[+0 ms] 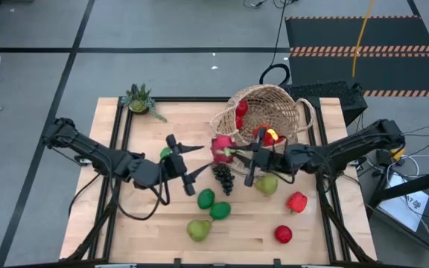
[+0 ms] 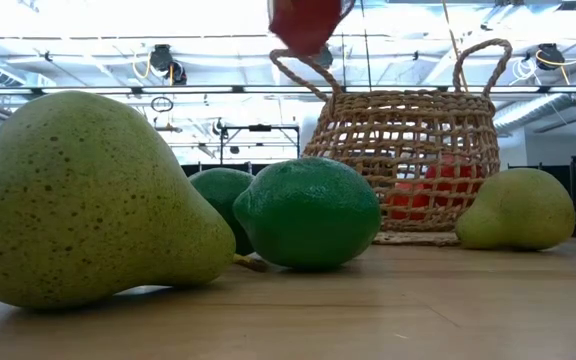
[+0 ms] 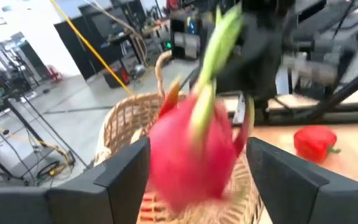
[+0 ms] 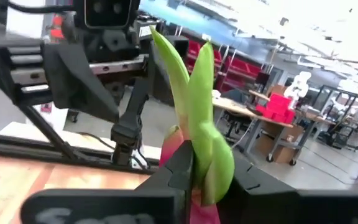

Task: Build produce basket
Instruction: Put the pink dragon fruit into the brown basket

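The tan wicker basket (image 1: 263, 112) stands at the table's far middle with red and orange pieces inside. A pink dragon fruit (image 1: 221, 147) with green leaves hangs in the air just near-left of it, and it shows at the top of the low view (image 2: 308, 22). My right gripper (image 1: 238, 155) is shut on it. My left gripper (image 1: 186, 160) is open, left of the fruit and pointing at it. In the left wrist view the fruit (image 3: 191, 149) shows blurred between the two fingers, apart from them. Grapes (image 1: 223, 177), limes (image 1: 205, 199) and pears (image 1: 198, 230) lie on the table. My right gripper holds the dragon fruit by its green leaves (image 4: 199, 143), which are pinched between the two fingers. The leaves stick out past the fingertips, and the pink body (image 4: 173, 146) sits at the fingers. It comes roughly level from the table's right. The fruit is lifted clear of the table.
A small spiky potted plant (image 1: 140, 99) stands at the far left corner. A lime (image 1: 166, 153) lies beside my left gripper. A pear (image 1: 267, 184), a red pepper (image 1: 296, 201) and a red apple (image 1: 283, 234) lie on the near right. Black rails (image 1: 121, 134) frame the table.
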`<action>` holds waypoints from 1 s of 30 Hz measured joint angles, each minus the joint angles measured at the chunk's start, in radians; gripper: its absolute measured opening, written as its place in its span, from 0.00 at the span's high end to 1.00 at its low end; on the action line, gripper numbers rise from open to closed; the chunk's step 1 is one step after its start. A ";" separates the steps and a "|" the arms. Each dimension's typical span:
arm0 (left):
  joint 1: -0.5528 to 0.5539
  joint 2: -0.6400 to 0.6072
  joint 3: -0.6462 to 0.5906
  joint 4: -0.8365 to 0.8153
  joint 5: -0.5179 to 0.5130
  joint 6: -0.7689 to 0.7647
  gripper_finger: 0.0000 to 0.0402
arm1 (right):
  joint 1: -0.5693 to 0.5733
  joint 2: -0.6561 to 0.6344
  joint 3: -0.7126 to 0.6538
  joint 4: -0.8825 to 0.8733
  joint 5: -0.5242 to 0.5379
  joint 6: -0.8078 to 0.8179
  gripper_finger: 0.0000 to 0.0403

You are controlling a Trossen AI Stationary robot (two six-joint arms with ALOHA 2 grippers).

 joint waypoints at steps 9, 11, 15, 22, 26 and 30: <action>0.029 -0.001 0.000 -0.105 0.009 -0.079 0.47 | -0.070 -0.120 0.202 -0.478 -0.001 0.053 0.91; 0.035 -0.001 0.000 -0.111 0.031 -0.089 0.50 | -0.101 -0.131 0.254 -0.565 -0.002 0.052 0.91; 0.042 -0.001 0.000 -0.114 0.079 -0.093 0.53 | -0.178 -0.151 0.335 -0.718 -0.003 0.050 0.91; 0.042 -0.001 0.000 -0.152 0.127 -0.108 0.58 | -0.326 -0.173 0.371 -0.840 -0.111 0.080 0.91; 0.042 -0.001 0.000 -0.166 0.132 -0.112 0.59 | -0.401 -0.174 0.371 -0.914 -0.190 0.122 0.91; 0.042 -0.001 0.000 -0.170 0.132 -0.111 0.59 | -0.456 -0.164 0.371 -0.956 -0.229 0.134 0.91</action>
